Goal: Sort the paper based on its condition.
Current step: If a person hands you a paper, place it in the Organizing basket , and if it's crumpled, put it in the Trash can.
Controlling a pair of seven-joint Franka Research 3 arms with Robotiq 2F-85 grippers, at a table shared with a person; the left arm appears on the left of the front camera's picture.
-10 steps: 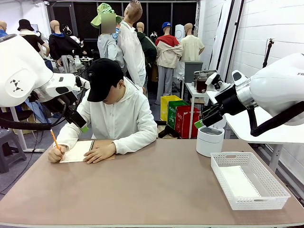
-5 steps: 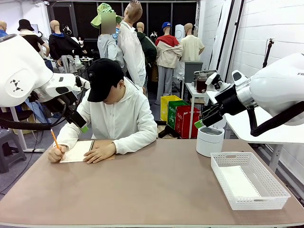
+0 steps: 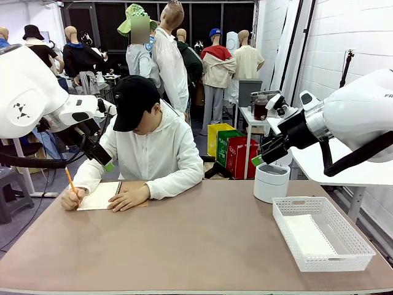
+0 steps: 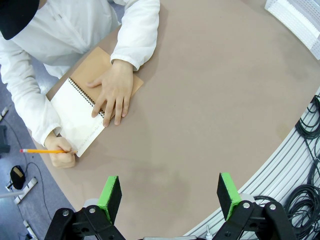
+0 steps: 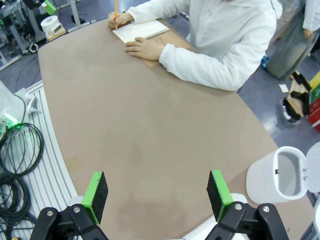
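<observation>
One person (image 3: 147,147), one notebook (image 4: 82,112), one pencil (image 4: 42,150) — two tools spread.

A robotics lab: cable bundles (image 5: 15,165) beside the table (image 3: 196,246), white brick wall (image 3: 331,49).

A person in a white hooded top (image 3: 153,153) and black cap (image 3: 132,101) bends over a spiral-bound notebook (image 3: 101,195) at the far side of a brown table (image 3: 202,246). A white lattice basket (image 3: 322,233) sits near its right edge, beside a white lidded bin (image 3: 271,182).
</observation>
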